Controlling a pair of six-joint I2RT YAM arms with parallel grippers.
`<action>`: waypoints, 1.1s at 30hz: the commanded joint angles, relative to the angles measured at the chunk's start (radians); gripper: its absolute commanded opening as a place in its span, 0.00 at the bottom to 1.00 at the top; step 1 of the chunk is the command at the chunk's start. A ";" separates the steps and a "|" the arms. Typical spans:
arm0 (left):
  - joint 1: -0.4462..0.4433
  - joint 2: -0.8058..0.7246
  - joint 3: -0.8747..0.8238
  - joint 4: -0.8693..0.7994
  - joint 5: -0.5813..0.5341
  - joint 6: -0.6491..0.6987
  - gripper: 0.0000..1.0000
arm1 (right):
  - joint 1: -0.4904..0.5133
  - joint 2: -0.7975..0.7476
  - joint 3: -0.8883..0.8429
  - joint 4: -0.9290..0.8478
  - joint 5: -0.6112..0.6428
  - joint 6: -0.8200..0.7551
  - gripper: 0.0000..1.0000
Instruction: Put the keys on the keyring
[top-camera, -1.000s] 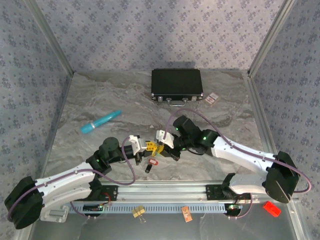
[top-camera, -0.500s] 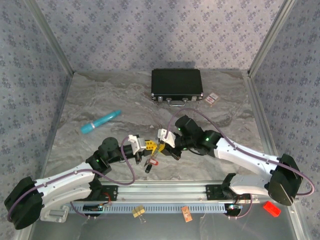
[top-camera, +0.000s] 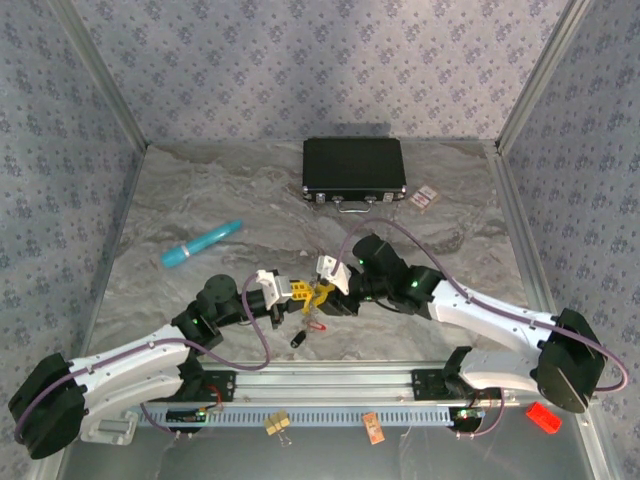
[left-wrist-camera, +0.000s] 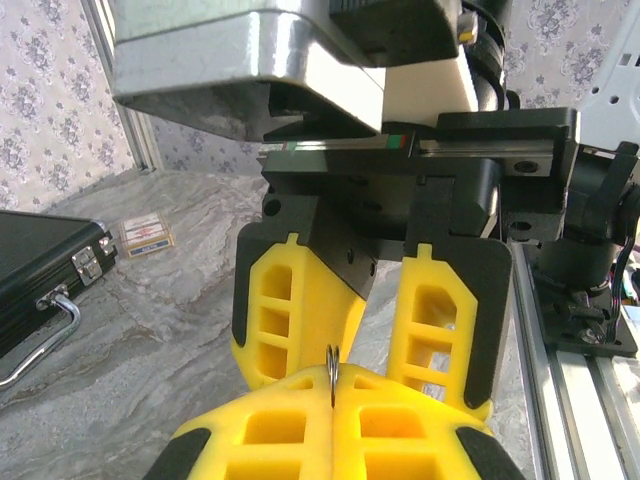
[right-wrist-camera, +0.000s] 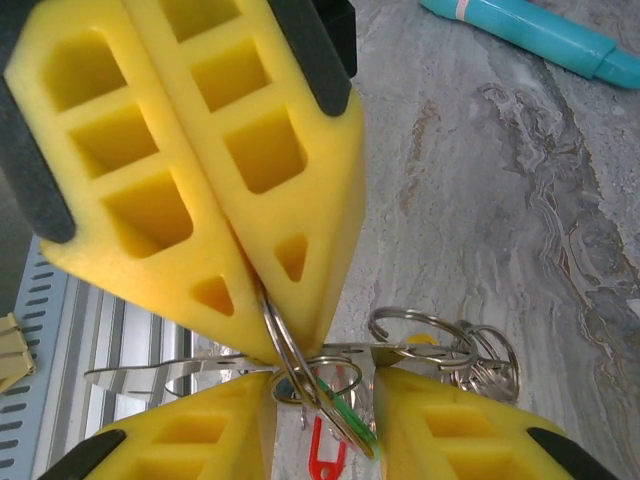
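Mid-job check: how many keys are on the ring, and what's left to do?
Done, apparently: a green key and a red key hang at the keyring. In hand: the left gripper pinches the keyring shut; the right gripper stands open around it. Left: a dark key lies on the table.

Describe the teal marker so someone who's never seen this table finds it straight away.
Start at the black case at the back of the marble table. Look nearer and left: the teal marker lies alone, slanted. Nothing else is blue-green and stick-shaped.

Lab booth: patterned walls (top-camera: 300, 60), aluminium frame (top-camera: 101, 72).
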 joint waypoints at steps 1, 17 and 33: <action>-0.004 -0.025 0.019 0.060 0.012 -0.004 0.00 | 0.003 -0.018 -0.019 0.071 -0.021 0.038 0.32; -0.004 -0.034 0.043 -0.038 -0.005 0.029 0.00 | -0.017 -0.070 0.014 -0.043 0.021 0.012 0.00; -0.004 -0.028 0.049 -0.090 -0.051 0.048 0.38 | -0.023 -0.125 0.085 -0.149 0.073 -0.026 0.00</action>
